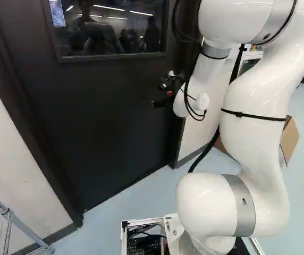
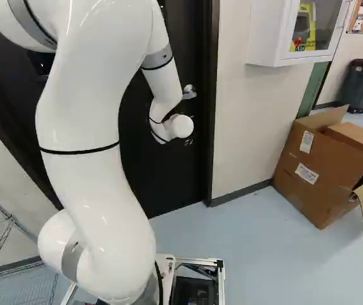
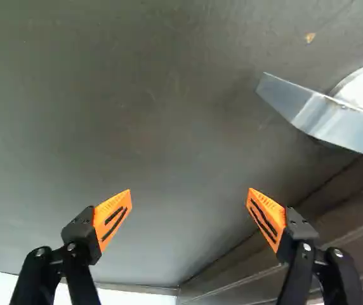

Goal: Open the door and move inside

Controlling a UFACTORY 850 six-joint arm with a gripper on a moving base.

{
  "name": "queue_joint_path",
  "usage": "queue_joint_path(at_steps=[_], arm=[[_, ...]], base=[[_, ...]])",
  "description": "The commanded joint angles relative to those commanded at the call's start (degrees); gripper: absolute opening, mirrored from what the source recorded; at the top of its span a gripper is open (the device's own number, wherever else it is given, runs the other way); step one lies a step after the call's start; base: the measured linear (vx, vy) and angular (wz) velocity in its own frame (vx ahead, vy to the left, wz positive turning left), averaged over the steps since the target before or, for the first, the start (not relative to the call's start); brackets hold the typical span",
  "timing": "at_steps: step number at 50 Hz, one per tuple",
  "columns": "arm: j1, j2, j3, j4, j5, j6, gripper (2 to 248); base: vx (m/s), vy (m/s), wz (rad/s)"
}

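We find the room brightly lit, with strips of light mirrored in the window [image 1: 115, 45] and white glare on the arm [image 1: 255, 135]. The pale floor [image 2: 251, 254] has a soft sheen; the dark door [image 1: 104, 111] looks dim, and its metal handle [image 3: 334, 121] glints above soft shadow.

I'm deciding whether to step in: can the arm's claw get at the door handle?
Probably yes, with a sideways shift: the claw is open and nothing visible stands between it and the handle, which lies off to one side.
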Motion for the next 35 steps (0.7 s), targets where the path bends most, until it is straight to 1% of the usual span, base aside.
queue_joint_path(at_steps=[35], arm=[[3.58, -9.14, -11.65, -0.25, 0.0, 0.0, 247]], base=[[-0.003, 0.0, 0.0]])
